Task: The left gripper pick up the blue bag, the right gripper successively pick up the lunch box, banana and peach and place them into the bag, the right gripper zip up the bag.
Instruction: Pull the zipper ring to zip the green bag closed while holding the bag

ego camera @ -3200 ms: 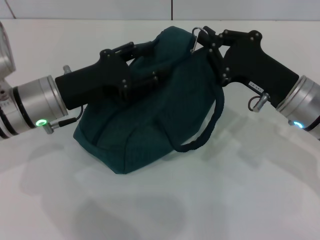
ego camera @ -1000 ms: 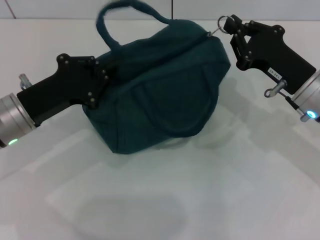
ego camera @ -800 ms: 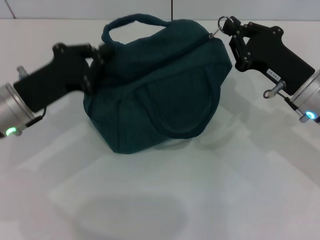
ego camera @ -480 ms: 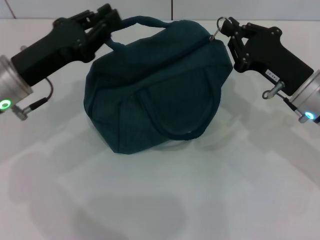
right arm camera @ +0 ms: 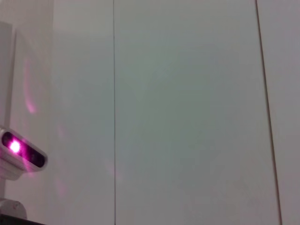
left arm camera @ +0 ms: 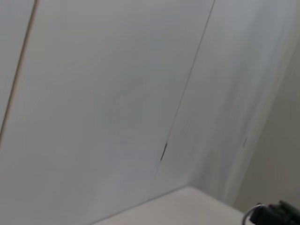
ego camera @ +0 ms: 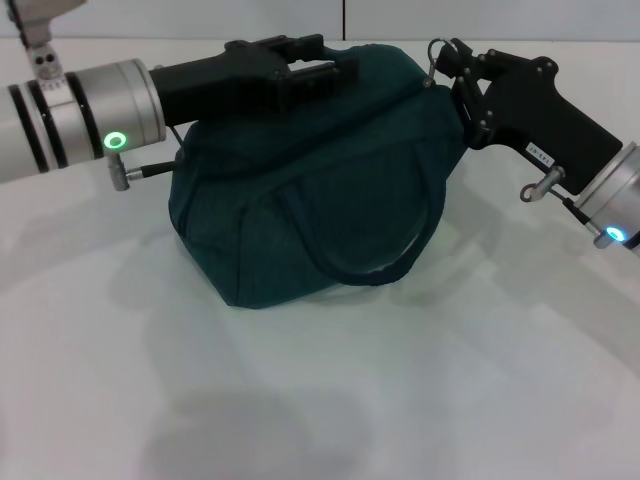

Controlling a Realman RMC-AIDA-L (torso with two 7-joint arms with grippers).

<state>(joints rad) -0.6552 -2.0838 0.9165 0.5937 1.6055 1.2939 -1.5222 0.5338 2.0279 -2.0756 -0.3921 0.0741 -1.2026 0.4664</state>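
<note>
The blue bag (ego camera: 300, 210) sits on the white table (ego camera: 320, 400), its top closed and one handle (ego camera: 400, 268) hanging down its front. My left gripper (ego camera: 325, 62) lies level across the bag's top, covering the place where the rear handle stood. At the bag's right top corner my right gripper (ego camera: 447, 62) is shut on the metal ring pull (ego camera: 434, 50) of the zipper. That ring pull (left arm camera: 251, 216) and the right gripper's tip (left arm camera: 279, 213) also show in the left wrist view. The lunch box, banana and peach are out of view.
White wall panels stand behind the table (ego camera: 345, 15). The right wrist view shows only wall and a white device with a pink light (right arm camera: 18, 151).
My left arm left the bag's left side and swung right over the bag's top, hiding the rear handle. The right gripper stayed on the ring pull, and the bag sagged slightly.
</note>
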